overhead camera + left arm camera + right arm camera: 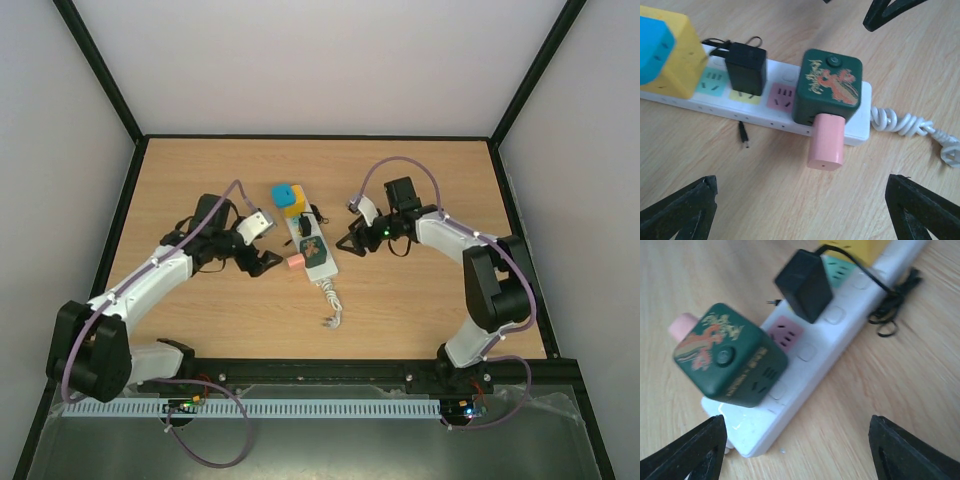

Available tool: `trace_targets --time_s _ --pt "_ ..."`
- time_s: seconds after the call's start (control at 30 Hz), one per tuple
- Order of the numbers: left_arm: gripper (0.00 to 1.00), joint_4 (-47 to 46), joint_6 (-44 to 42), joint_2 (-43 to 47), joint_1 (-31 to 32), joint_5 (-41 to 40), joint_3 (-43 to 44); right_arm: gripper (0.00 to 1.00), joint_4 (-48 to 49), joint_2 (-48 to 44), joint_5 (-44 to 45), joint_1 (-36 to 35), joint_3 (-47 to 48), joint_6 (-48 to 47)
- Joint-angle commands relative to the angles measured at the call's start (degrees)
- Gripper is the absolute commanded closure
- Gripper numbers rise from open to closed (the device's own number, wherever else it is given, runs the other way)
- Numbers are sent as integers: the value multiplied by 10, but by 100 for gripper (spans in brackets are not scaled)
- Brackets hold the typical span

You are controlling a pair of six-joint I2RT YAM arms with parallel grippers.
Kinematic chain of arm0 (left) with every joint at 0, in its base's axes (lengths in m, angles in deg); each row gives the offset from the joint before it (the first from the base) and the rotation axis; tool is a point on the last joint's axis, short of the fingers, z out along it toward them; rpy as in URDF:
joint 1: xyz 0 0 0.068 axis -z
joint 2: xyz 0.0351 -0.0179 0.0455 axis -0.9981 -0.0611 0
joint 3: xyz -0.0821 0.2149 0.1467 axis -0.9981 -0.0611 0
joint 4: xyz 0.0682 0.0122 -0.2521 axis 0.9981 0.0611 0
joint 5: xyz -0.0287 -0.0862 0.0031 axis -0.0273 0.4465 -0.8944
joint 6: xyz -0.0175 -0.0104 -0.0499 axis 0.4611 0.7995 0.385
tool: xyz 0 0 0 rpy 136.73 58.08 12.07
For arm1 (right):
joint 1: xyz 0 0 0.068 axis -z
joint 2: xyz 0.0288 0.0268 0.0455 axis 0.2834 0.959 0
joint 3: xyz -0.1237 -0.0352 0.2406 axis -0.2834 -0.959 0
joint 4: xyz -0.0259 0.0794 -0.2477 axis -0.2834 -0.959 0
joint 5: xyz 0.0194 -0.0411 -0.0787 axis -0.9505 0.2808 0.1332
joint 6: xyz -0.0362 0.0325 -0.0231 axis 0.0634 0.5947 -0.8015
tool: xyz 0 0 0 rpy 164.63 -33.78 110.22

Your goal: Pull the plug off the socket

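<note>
The white power strip [322,262] lies mid-table with its coiled cord [330,303] toward me. Plugged into it are a black adapter [305,226], a dark green cube [312,247] with a pink cylinder [296,262] on its side, and a yellow cube [291,207] with a blue block [284,192] on it. My left gripper [264,262] is open, just left of the pink cylinder [827,142], touching nothing. My right gripper [352,240] is open, just right of the strip [840,340], level with the green cube [727,355].
The adapter's thin black cable [890,305] is bundled on the strip's right side, and its barrel jack [743,136] lies on the wood to the left. The coiled cord [905,125] ends in a loose white plug. Black frame posts edge the table.
</note>
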Motion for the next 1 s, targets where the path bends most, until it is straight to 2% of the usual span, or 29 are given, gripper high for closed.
trace_targets --time_s 0.0,0.1,0.23,0.5,0.67,0.8,0.97 --pt "7 -31 -34 -24 30 -7 -19 23 -6 -8 -78 -12 -3 -112" --pt "10 -43 -53 -47 35 0 -24 22 -57 12 -75 -21 19 -203" --pt "14 -33 -95 -71 36 11 -21 15 -79 22 -61 -32 29 -276" --pt "15 -24 -115 -51 35 25 -40 10 -66 37 -1 -86 52 -344" --pt "14 -15 -124 -20 31 24 -60 9 -86 74 -4 -97 96 -359" --pt "13 -18 -121 5 14 24 -72 11 -100 88 -6 -110 113 -366" --pt "13 -22 -135 24 -10 14 -82 23 -105 90 -2 -127 105 -365"
